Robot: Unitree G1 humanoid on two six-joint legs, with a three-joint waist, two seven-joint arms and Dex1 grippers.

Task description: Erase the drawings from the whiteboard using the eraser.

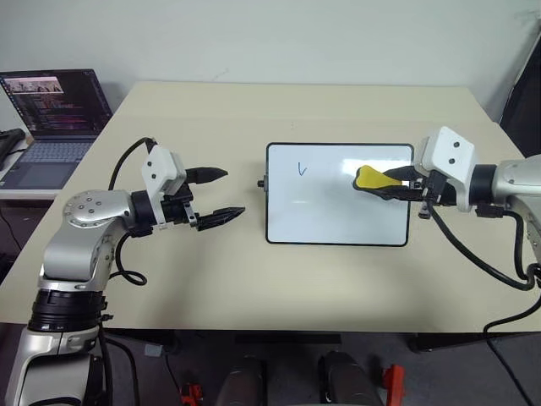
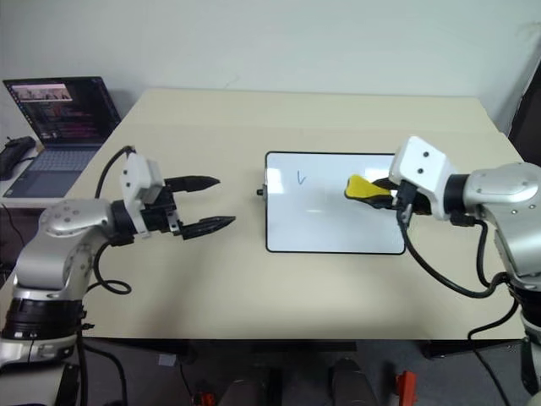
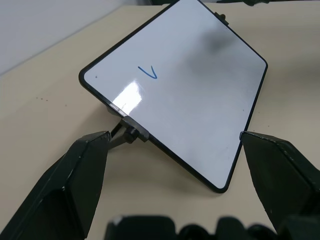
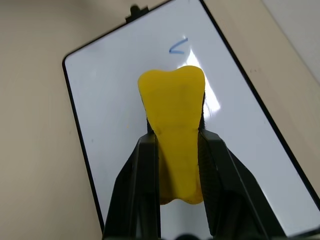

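The whiteboard (image 1: 338, 222) lies flat in the middle of the table, with one small blue tick-shaped drawing (image 1: 302, 170) near its upper left corner. My right gripper (image 1: 397, 183) hovers over the board's right part, shut on the yellow eraser (image 1: 368, 178), which sticks out past the fingertips toward the drawing. In the right wrist view the eraser (image 4: 175, 130) is squeezed between both fingers above the white surface. My left gripper (image 1: 221, 194) stands open to the left of the board, above the table, holding nothing. A black side knob (image 3: 131, 134) shows on the board's left edge.
An open laptop (image 1: 52, 118) sits on a side desk beyond the table's left edge. A dark object (image 2: 15, 154) lies beside it. The beige table (image 1: 211, 279) has bare room around the board on all sides.
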